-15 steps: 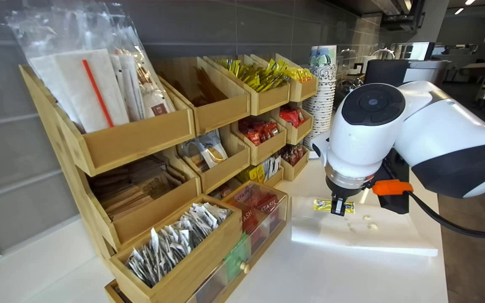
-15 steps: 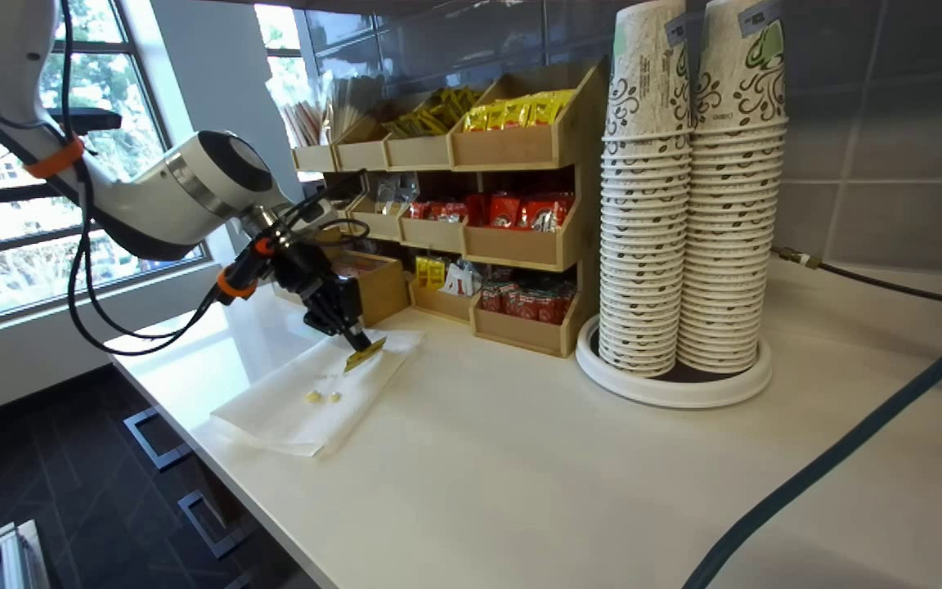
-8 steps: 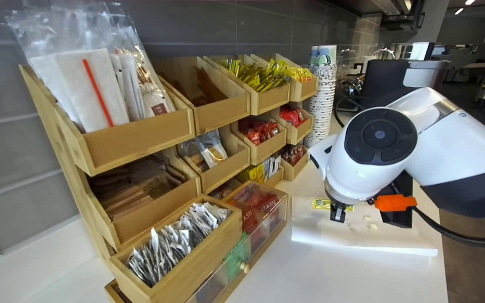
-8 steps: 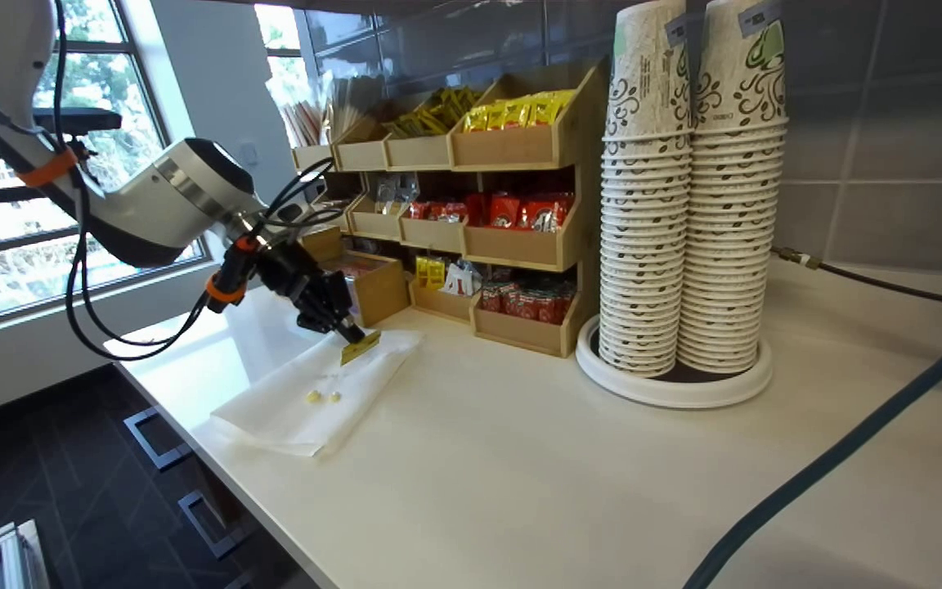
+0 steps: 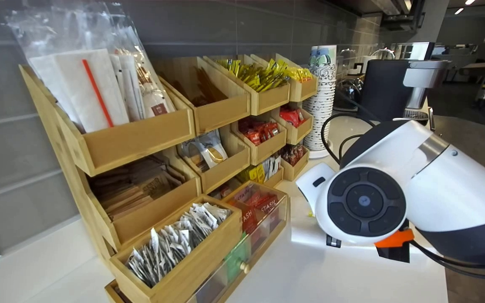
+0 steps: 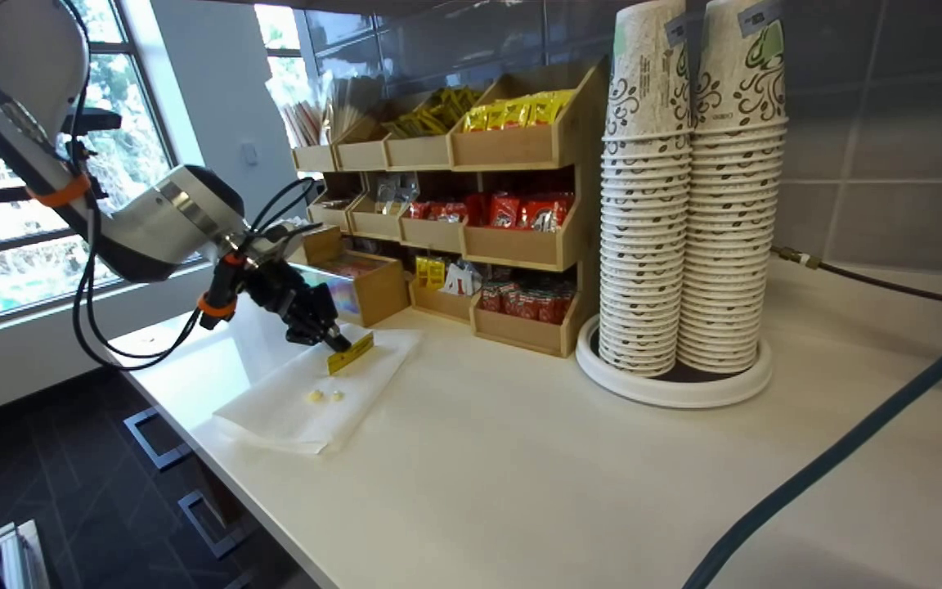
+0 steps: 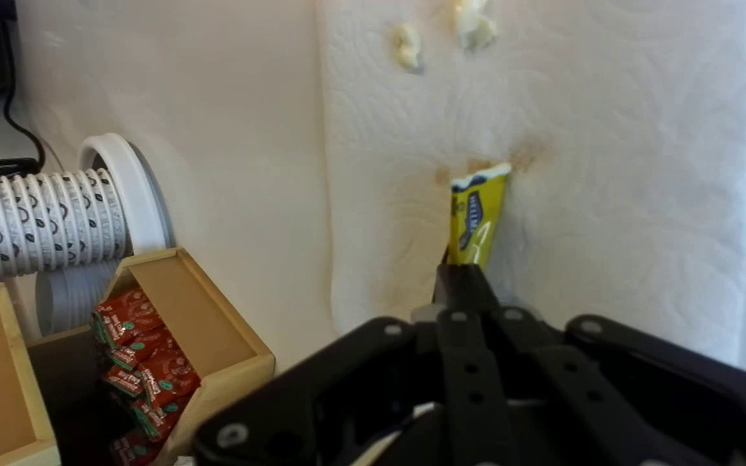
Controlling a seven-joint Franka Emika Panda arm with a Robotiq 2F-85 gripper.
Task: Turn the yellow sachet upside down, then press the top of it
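The yellow sachet [image 7: 475,213] shows in the wrist view, with a blue label and a white-edged end pointing away from the fingers. My gripper [image 7: 463,270] is shut on its near end. In an exterior view the sachet [image 6: 352,353] hangs tilted at the tips of my gripper [image 6: 340,343], over or on the white paper towel [image 6: 275,417]; I cannot tell whether it touches. In an exterior view the arm hides nearly all of the sachet; a small yellow bit [image 5: 311,214] shows left of the wrist, and a fingertip [image 5: 333,241] shows below it.
Off-white blobs [image 7: 406,46] and brownish stains lie on the paper towel. A wooden organizer [image 6: 512,245] with packets stands along the wall. Stacked paper cups [image 6: 643,245] stand on a round white tray [image 6: 675,397]. The counter's front edge [image 6: 217,474] runs beside the towel.
The wrist has tilted and the gripper has moved with the sachet, slightly left and down in an exterior view. The sachet's broad side now shows more there. The arm now covers most of the towel elsewhere.
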